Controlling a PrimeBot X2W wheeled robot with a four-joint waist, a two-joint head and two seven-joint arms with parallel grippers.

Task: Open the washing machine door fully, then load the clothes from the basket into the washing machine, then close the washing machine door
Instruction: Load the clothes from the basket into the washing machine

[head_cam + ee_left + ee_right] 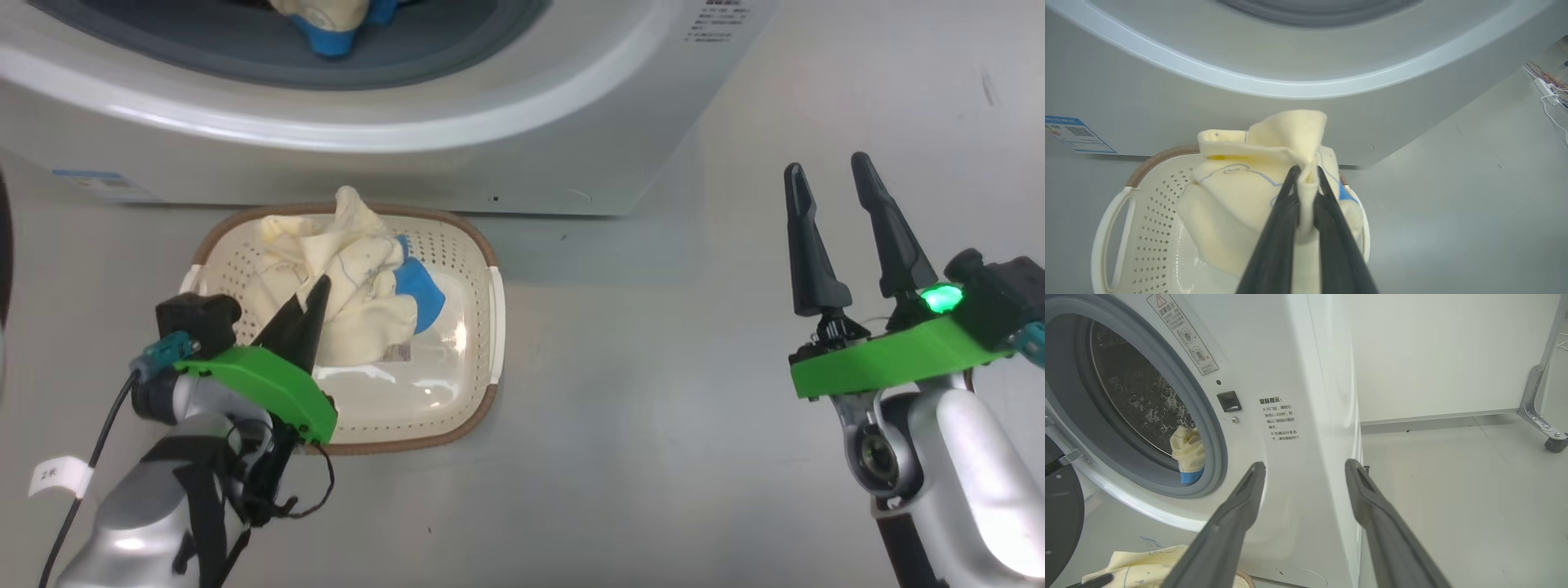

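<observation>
1. Cream cloth (1249, 192) is sitting clamped in the left gripper (1306, 169), standing up out of the basket (457, 249).
2. Right gripper (826, 163) is hanging with fingers apart, empty, beside the washer (1306, 375).
3. Right wrist view is showing another garment (1188, 451) lying in the drum (1135, 396).

Looks like a robotics test room or lab dressed as a laundry corner rather than a lived-in home. Suggested by a white washing machine (506, 155) standing by itself on a smooth pale grey floor (653, 392), with a plain white wall (1437, 355) and a grey skirting strip (1433, 418) behind it; by a metal frame leg (1533, 396) on a caster wheel (1555, 444) at the edge of the right wrist view; by an apparent white power strip (1542, 85) with loose cables (1553, 110) lying on the floor in the left wrist view; by a cream perforated basket (457, 261) set straight on the floor before the machine.
</observation>
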